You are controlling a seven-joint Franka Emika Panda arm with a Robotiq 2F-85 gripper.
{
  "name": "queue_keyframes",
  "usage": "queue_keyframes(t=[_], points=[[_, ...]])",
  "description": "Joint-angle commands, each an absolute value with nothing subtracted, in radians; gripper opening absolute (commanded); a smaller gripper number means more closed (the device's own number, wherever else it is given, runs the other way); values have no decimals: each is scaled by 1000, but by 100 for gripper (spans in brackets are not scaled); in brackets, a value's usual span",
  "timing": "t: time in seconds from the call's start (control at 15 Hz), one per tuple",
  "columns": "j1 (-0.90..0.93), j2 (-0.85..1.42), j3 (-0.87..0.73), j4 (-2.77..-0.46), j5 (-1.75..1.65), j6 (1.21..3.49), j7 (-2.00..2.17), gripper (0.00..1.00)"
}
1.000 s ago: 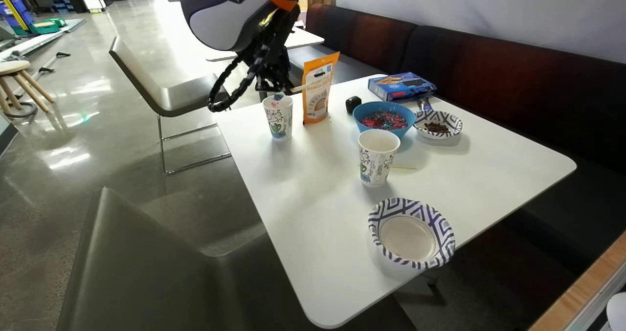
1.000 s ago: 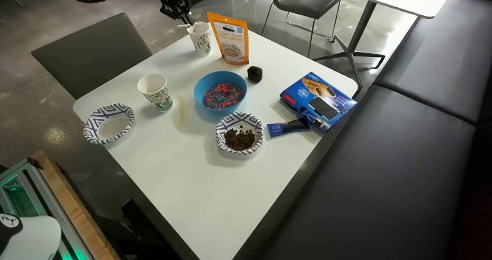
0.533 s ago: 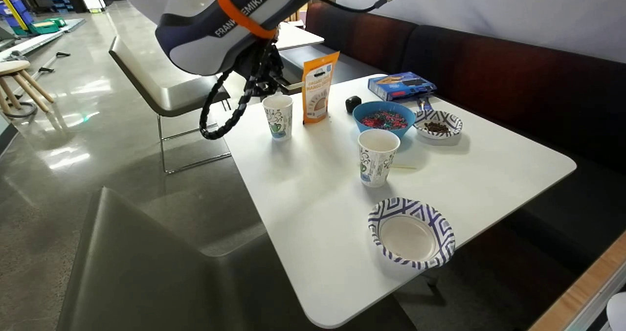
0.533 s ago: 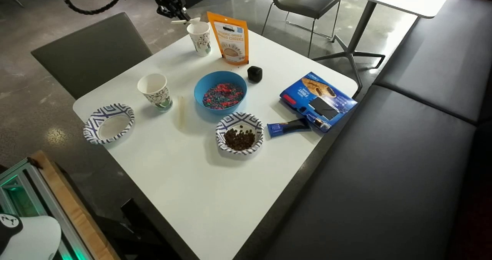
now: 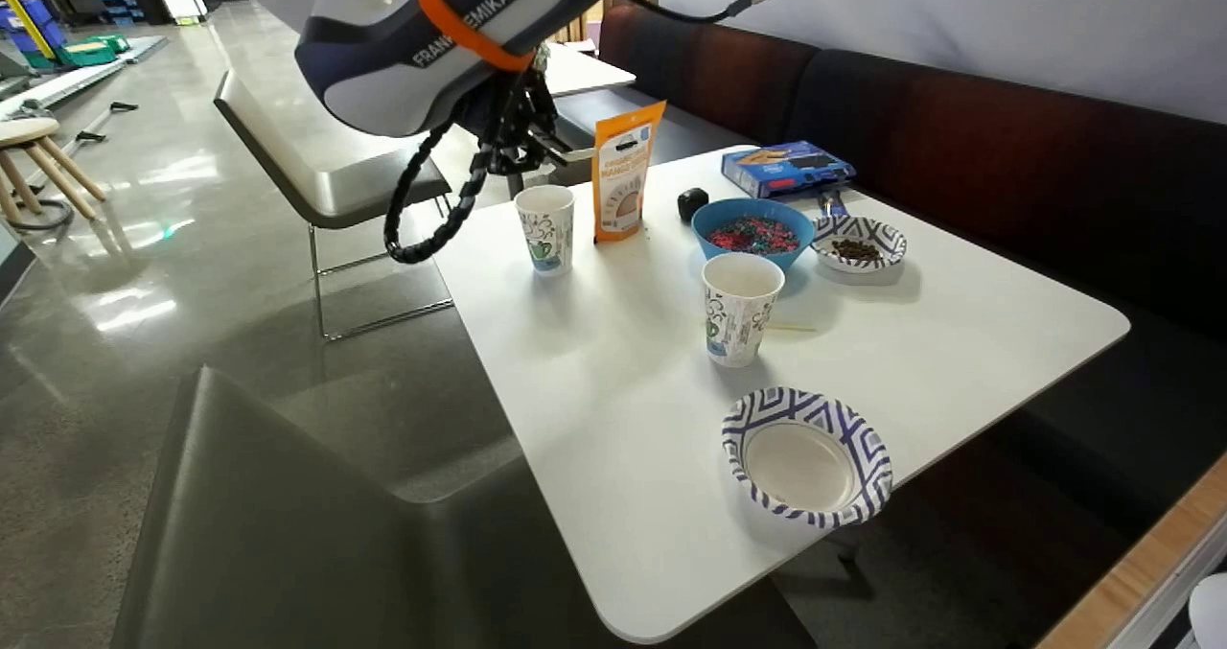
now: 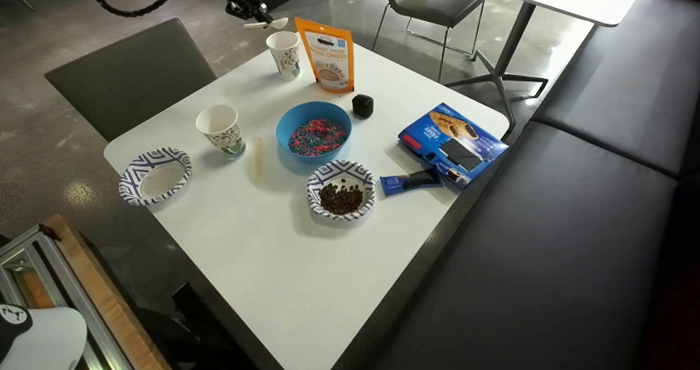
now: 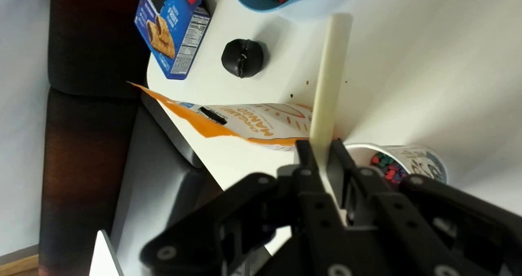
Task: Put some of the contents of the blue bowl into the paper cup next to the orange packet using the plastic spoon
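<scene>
Just above the tall white paper cup (image 6: 286, 61), close to a corner of the counter (image 6: 240, 239), your gripper (image 7: 321, 157) is closed tight on the plastic spoon (image 7: 331, 76), pinching it partway along, with the scoop end (image 6: 279, 23) apart from the rim in an exterior view. You can see no coloured bits on it, though it is too small there to be certain. Look down through the wrist view: the cup has red and green pieces (image 7: 387, 166) inside, matching those in the blue bowl (image 6: 306, 110), so the transfer looks done. If that counts as "some", all you likely have left is to back away and lay the spoon down, which the task does not ask for outright. Beside the cup, at the same corner, the orange dried mango packet (image 6: 328, 58) stands upright, so you have the intended cup. A few dark crumbs (image 7: 291, 96) lie near its foot, and a black lump (image 6: 362, 106) sits just beyond. Toward the counter's middle, the blue bowl holds plenty for another spoonful. Farther off, a blue fruit bar box (image 6: 445, 135) lies by the next corner, and a patterned paper bowl (image 6: 164, 180) sits at the edge opposite the packet's.
</scene>
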State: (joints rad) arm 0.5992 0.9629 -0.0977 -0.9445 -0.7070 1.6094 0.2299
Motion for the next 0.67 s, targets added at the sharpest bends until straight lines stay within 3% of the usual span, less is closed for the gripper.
queue_keyframes(t=[0.0,0.6], points=[[520,797,-42,-1099,-591,1645,209,4],[260,545,75,-1489,-351,1959,-60,4]])
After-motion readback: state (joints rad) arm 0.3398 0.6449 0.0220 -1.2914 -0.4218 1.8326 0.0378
